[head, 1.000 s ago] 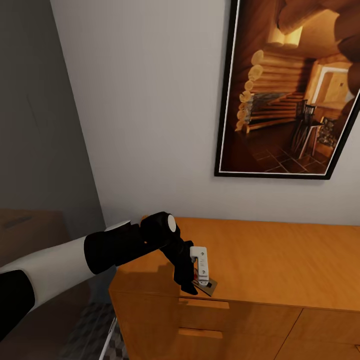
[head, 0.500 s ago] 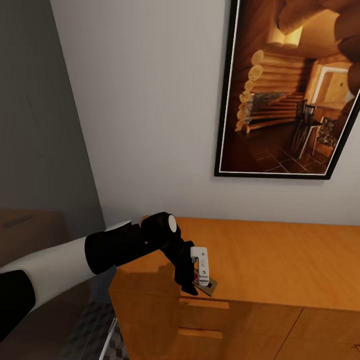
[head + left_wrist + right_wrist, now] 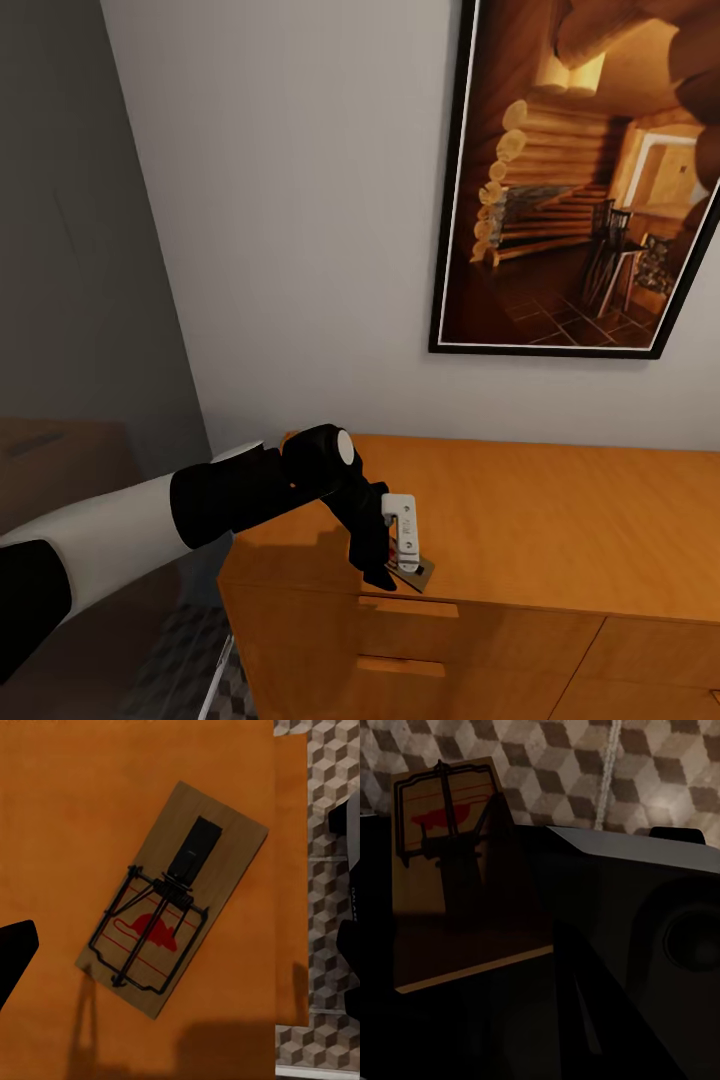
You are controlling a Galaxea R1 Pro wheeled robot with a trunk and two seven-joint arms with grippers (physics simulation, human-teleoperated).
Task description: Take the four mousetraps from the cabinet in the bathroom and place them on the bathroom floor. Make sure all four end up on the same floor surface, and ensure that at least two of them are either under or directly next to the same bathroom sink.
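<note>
The left gripper (image 3: 400, 572) hangs with jaws spread wide over a mousetrap (image 3: 172, 919) lying flat near the cabinet's (image 3: 560, 520) front edge. The right gripper clamps another mousetrap (image 3: 442, 870) above the bathroom floor (image 3: 585, 765).

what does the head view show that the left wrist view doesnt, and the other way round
The head view alone gives the framed picture on the wall, the drawer fronts with bar handles, and the left gripper poised over the cabinet's front edge. The left wrist view alone gives the mousetrap's red mouse print and dark metal bar, plus the cube-patterned bathroom floor beyond the edge. Both share the cabinet top and the mousetrap lying flat on it.
</note>
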